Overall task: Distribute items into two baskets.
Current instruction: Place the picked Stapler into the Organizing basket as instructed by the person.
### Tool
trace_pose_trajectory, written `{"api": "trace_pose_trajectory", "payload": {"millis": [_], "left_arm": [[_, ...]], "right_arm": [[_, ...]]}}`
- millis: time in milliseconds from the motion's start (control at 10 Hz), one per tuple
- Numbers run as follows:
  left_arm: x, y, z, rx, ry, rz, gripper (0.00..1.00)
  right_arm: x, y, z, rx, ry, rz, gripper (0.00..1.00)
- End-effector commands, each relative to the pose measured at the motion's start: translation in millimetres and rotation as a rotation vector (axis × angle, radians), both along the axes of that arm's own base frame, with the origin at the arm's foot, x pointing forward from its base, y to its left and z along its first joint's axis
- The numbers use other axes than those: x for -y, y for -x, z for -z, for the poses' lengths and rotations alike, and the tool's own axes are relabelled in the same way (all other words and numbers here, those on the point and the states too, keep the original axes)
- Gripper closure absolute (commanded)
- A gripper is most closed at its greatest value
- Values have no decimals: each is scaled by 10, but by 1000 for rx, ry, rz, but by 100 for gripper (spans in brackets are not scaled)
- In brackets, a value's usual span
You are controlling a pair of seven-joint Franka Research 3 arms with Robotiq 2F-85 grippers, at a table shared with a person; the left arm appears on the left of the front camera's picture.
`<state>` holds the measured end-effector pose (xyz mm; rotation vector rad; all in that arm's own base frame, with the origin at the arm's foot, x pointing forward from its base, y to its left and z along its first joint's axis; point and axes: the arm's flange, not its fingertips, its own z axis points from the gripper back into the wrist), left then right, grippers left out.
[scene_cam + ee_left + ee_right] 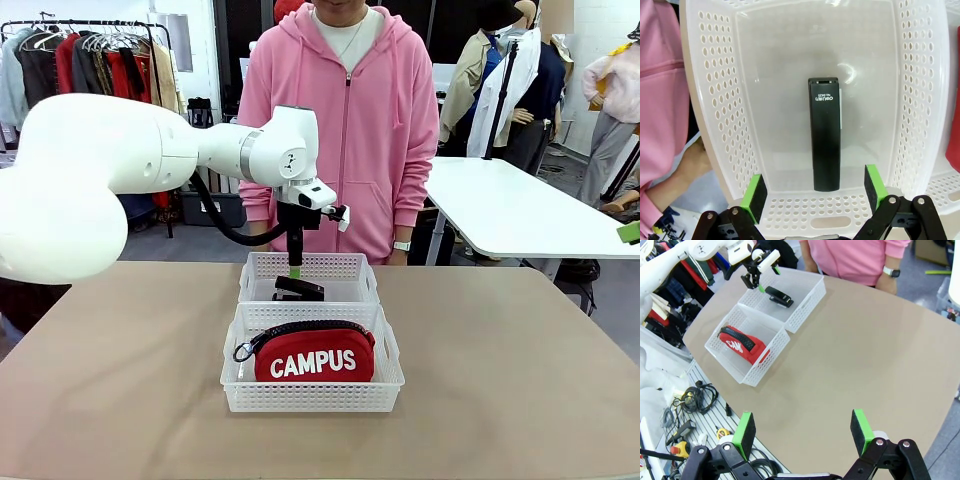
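The black stapler (pixel 298 290) lies flat on the floor of the far white basket (pixel 340 266). My left gripper (pixel 295 268) hangs just above it, open, with nothing between its green pads. In the left wrist view the stapler (pixel 825 132) lies lengthwise inside the basket (pixel 715 100), beyond the open left gripper (pixel 815 192). The red "CAMPUS" pouch (pixel 313 355) rests in the near basket (pixel 310 396). My right gripper (pixel 802 432) is open and empty, high over the table's side. From there I see the stapler (pixel 779 296), the pouch (pixel 742 345) and the left gripper (pixel 757 275).
The two baskets stand one behind the other at the table's middle. A person in a pink hoodie (pixel 345 120) stands at the far edge just behind the far basket. A white table (pixel 520 205) is at the back right. Cables and tools (pixel 695 395) lie off the table's side.
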<state>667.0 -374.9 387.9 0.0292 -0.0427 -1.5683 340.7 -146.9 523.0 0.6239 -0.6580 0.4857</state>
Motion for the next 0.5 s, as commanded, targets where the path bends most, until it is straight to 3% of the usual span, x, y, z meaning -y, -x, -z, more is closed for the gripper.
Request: {"api": "trace_pose_trajectory", "payload": {"millis": [0, 400], "left_arm": [[-6, -4, -35, 8, -3, 1, 0], [-6, -4, -35, 8, -3, 1, 0]], "right_arm": [[4, -10, -11, 14, -9, -6, 0], [4, -10, -11, 14, -9, -6, 0]]}}
